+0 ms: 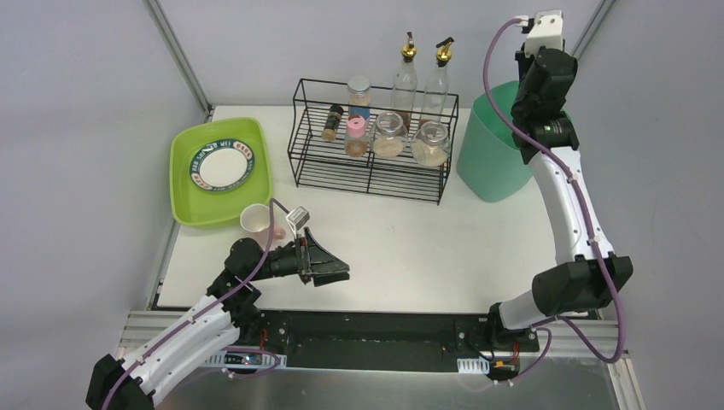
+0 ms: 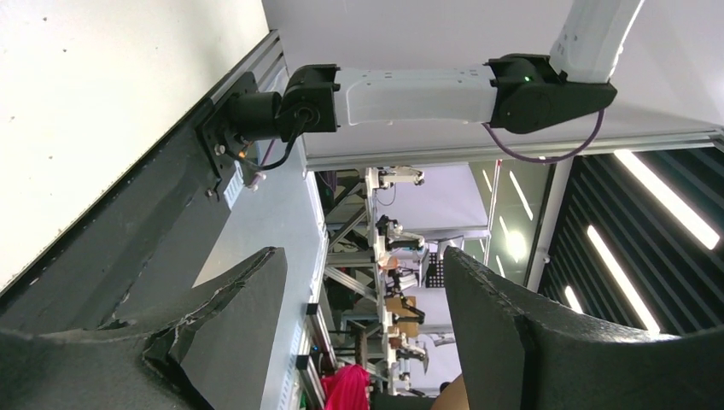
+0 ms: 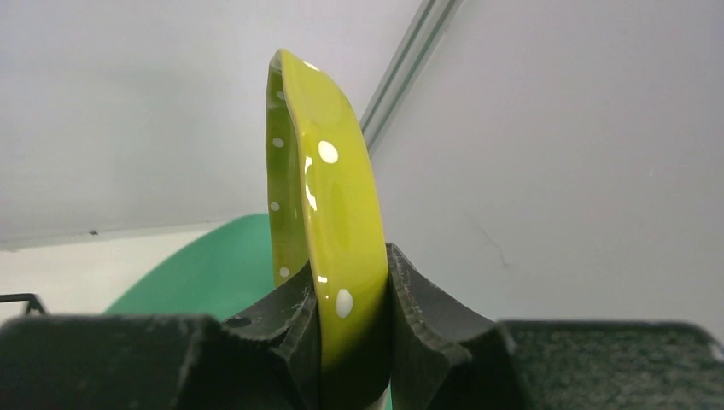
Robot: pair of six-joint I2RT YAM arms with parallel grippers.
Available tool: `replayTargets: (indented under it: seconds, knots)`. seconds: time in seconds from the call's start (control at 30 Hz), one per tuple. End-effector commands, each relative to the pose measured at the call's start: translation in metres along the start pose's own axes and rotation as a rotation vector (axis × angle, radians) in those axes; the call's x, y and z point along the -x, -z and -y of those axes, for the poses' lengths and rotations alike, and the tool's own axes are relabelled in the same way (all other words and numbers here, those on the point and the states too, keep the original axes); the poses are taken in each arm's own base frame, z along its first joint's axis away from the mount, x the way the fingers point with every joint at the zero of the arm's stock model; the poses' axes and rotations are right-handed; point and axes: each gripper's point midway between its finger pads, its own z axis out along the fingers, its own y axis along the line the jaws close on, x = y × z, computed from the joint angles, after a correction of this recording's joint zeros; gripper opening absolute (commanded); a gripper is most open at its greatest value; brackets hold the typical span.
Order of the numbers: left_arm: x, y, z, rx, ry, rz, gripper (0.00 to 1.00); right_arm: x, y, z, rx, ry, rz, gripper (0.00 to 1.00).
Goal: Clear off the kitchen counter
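The kitchen counter [image 1: 410,248] is the white tabletop; it also shows in the left wrist view [image 2: 102,102]. My right gripper [image 3: 352,278] is shut on the edge of a lime-green dish with white dots [image 3: 329,188], held on edge high above the teal bin [image 3: 205,273] at the back right. In the top view the right wrist [image 1: 542,85] hides the dish. My left gripper [image 1: 340,269] is open and empty, well above the counter's front left and pointing right; its jaws stand wide apart in the left wrist view [image 2: 365,256]. A pink-and-white cup [image 1: 256,219] stands behind it.
A lime-green square tub [image 1: 192,205] at the back left holds a patterned plate [image 1: 222,164]. A black wire rack [image 1: 367,171] at the back middle carries several spice jars and two oil bottles. The teal bin [image 1: 487,162] stands right of the rack.
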Motion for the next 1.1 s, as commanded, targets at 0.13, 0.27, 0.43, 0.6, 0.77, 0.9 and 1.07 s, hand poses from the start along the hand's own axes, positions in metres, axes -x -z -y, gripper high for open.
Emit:
replayTargets:
  seconds: [0.13,0.27,0.43,0.6,0.77,0.9,1.07]
  knots:
    - [0.003,-0.001,0.016,-0.002,-0.062,0.012,0.76,0.128,0.099,0.08,-0.012,-0.368,0.353,0.0]
    - [0.006,-0.001,0.018,0.023,-0.074,0.021,0.79,0.121,0.124,0.074,0.084,-0.455,0.345,0.0]
    - [0.011,-0.002,0.026,0.036,-0.094,0.039,0.81,0.112,0.159,0.062,0.24,-0.585,0.309,0.0]
    - [0.015,-0.001,0.036,0.054,-0.133,0.057,0.83,0.096,0.201,0.032,0.48,-0.688,0.208,0.0]
    - [0.019,0.0,0.051,0.048,-0.188,0.083,0.86,0.084,0.247,-0.011,0.778,-0.831,0.102,0.0]
    - [0.022,0.001,0.058,0.053,-0.215,0.103,0.87,0.071,0.275,-0.038,0.954,-0.96,-0.041,0.0]
    - [0.03,0.001,0.067,0.049,-0.226,0.15,0.86,0.055,0.297,-0.066,1.109,-1.027,-0.186,0.0]
